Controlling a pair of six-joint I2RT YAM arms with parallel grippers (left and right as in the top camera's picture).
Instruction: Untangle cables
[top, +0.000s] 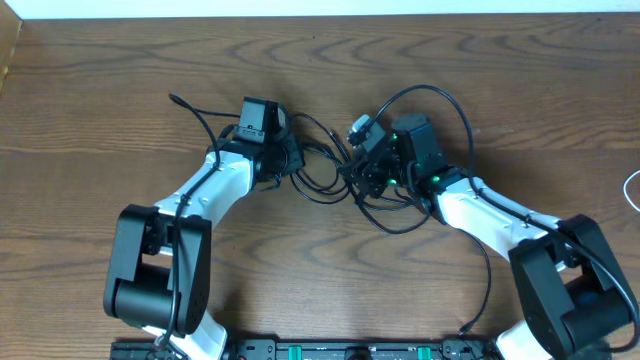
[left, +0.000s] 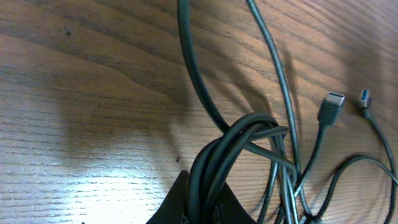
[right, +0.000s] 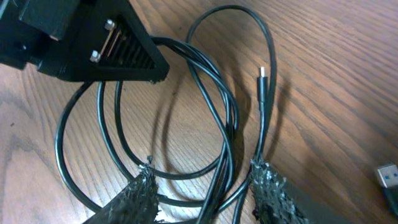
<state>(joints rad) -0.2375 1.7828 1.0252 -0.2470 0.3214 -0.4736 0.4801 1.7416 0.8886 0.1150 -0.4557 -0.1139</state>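
The wooden table (top: 100, 80) fills every view. The left arm (top: 215, 185) and the right arm (top: 480, 205) both reach from the near edge toward the middle, their wrists close together.

The left gripper (left: 200, 208) is clenched on a bundle of the black cables (left: 214, 155): several strands rise together from its closed tips and bend over in one tight arch. The right gripper (right: 202, 174) stands released, its two rough, dark-coated fingers (right: 140, 199) apart, with a few black strands lying on the wood between them (none pinched, as far as the wrist view shows).

The black cables lie in the middle of the table, between and under the two grippers. Loose loops spread to the far side and toward the right arm, and one strand trails off to the far left. A white cable (top: 627, 190) shows only at the right edge, well apart from the tangle.

A silver USB plug (left: 334, 101) and a smaller plug (left: 365, 97) lie just beside each other. A slim plug (right: 262, 78) lies inside one loop.
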